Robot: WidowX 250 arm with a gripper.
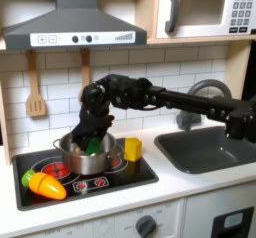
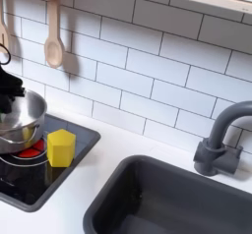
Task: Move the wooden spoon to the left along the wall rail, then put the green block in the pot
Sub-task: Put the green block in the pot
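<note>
While above the pot (image 1: 85, 155), pincer (image 1: 92, 140) gripping green block (image 1: 93, 142).

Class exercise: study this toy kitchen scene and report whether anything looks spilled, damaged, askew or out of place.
Nothing looks spilled or damaged. One oddity: a green block is in the pot on the stove, held by the gripper, and a yellow block stands on the cooktop beside it. A toy carrot lies across the front burner. The wooden spoon hangs straight.

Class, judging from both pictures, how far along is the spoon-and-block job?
Looks done: a wooden spoon hangs on the wall. In hand: the gripper holds the green block over the pot. Left: letting the block go and pulling away.
</note>
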